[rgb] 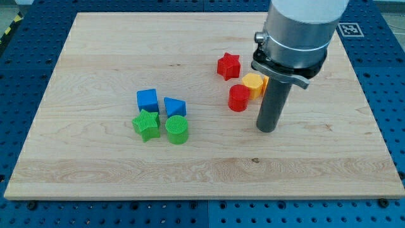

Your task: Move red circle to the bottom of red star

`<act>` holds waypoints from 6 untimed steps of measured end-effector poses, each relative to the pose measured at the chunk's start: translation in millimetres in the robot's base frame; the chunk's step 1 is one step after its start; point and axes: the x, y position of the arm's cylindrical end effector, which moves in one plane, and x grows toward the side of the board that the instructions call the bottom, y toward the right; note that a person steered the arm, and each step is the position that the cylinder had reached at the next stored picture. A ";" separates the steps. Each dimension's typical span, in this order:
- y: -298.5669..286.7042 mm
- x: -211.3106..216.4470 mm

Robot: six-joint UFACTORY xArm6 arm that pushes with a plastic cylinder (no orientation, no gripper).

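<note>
In the camera view, the red circle (pixel 239 98) lies just below and slightly right of the red star (pixel 228 66), touching the yellow block (pixel 254 83) on its right. My tip (pixel 267 128), a bare rod holding nothing, stands right of and below the circle. A careless push could drag the yellow block along or knock the star.

Red circle (pixel 239 98) is sitting below red star (pixel 228 66), a bit to its right, w/ yellow block (pixel 253 83) lying against circle's upper right. My tip (pixel 267 130) is standing on board (pixel 95 50) near circle's lower right, not touching. Well to view's left, blue cube (pixel 147 100) & blue triangle (pixel 174 106) are sitting side by side, w/ green star (pixel 146 125) & green circle (pixel 177 129) sitting just below them.
</note>
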 end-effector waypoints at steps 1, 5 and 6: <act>-24.5 -14.3; -50.1 -59.8; -51.2 -59.8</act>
